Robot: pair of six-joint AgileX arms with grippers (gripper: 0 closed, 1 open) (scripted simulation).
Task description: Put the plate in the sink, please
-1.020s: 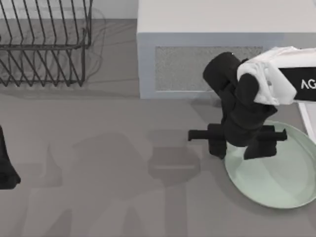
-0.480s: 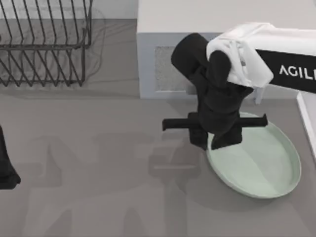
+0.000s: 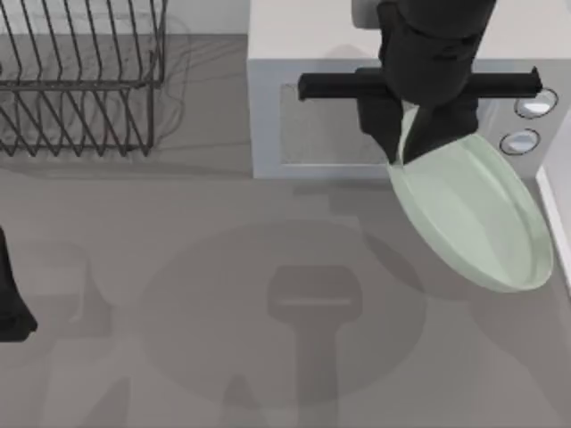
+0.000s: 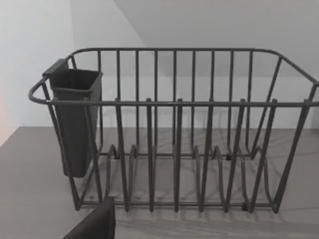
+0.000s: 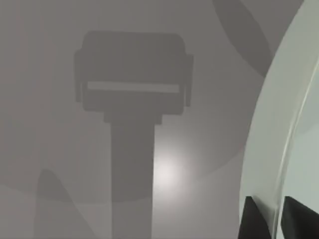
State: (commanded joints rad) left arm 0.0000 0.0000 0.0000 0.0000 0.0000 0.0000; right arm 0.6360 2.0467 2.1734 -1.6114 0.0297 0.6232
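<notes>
Top view: the right gripper (image 3: 403, 147) pinches the rim of the pale mint-green plate (image 3: 477, 218), which hangs tilted in the air just in front of the microwave (image 3: 303, 53), its far edge reaching toward the table's right side; the plate's broad shadow lies on the grey table (image 3: 134, 232) in front of the microwave. The wire dish rack (image 3: 80, 80) stands well to the left of the microwave, and the left arm (image 3: 11, 294) sits parked at the table's left edge, only one of its fingertips in sight — their state cannot be told. Left wrist view: the dish rack (image 4: 174, 139) with its dark cutlery cup (image 4: 75, 119) clipped to one end. Right wrist view: two dark fingertips (image 5: 251, 219) clamp the plate's raised rim (image 5: 279, 149) between them. Judged from its look, the plate is stiff, smooth and probably slippery, likely breakable — a rim grip leaves it free to swing, so a firm hold and slow carriage seem advisable.
</notes>
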